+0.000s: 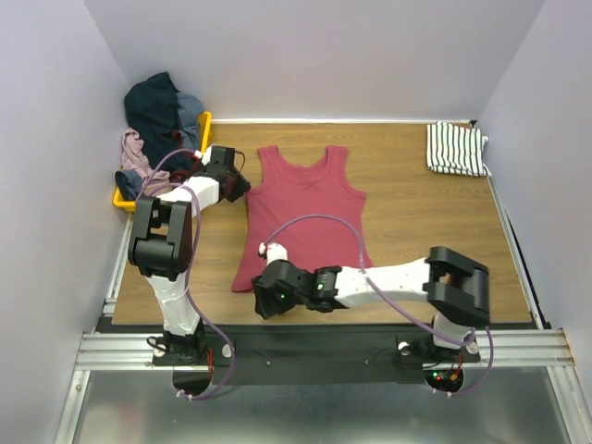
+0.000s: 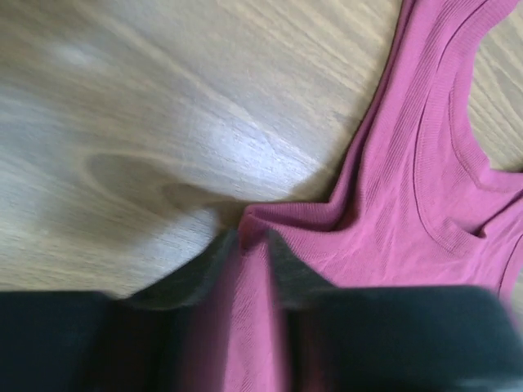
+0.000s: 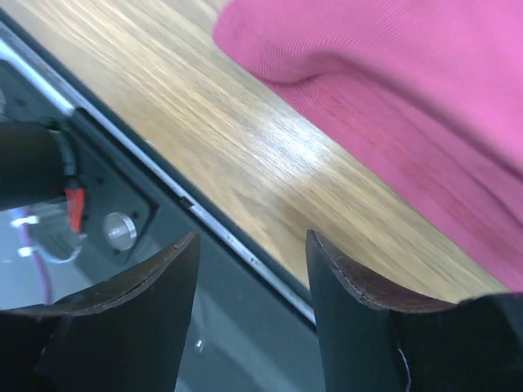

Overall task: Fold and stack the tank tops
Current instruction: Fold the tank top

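One red tank top lies flat (unfolded).

right claw open beside red top

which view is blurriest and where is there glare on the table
Left wrist view is the blurriest: the left fingers at the bottom edge are smeared, and a pale glare patch sits on the table. Right wrist view: a bright sheen on the table beside the red top, right fingers crisp. Top view: even light, sharp, soft shadows under the arms.
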`<action>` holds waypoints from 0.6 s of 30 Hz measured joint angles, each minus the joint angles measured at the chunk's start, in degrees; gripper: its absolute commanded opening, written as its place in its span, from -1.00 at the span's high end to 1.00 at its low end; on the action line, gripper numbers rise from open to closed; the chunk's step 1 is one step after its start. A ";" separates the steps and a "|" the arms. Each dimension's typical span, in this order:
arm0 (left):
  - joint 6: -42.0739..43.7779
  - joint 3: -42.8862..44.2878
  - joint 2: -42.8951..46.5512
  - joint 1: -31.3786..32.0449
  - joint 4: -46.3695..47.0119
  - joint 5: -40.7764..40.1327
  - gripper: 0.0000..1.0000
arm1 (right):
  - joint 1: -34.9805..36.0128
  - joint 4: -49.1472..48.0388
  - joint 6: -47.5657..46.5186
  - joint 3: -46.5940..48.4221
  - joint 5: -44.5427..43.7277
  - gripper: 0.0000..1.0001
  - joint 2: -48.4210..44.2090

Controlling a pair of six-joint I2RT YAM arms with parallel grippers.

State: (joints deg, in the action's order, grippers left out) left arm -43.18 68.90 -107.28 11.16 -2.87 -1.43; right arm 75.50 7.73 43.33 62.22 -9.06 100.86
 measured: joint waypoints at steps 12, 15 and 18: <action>0.79 -3.13 15.78 -1.01 -3.39 -0.15 0.15 | -1.49 7.74 2.73 -4.96 -12.46 0.32 -11.98; 0.87 -4.74 19.67 -0.52 -3.15 0.70 0.17 | -3.21 9.01 2.03 -4.79 -14.05 0.34 -8.92; 1.38 -4.74 19.21 1.77 -2.71 2.56 0.17 | -4.31 9.79 1.07 -3.85 -15.37 0.31 -5.20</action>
State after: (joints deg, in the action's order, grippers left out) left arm -41.80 64.16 -88.07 12.93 -5.58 1.13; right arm 71.20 17.52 44.40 58.37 -24.43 95.66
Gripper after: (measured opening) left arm 0.418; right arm 0.334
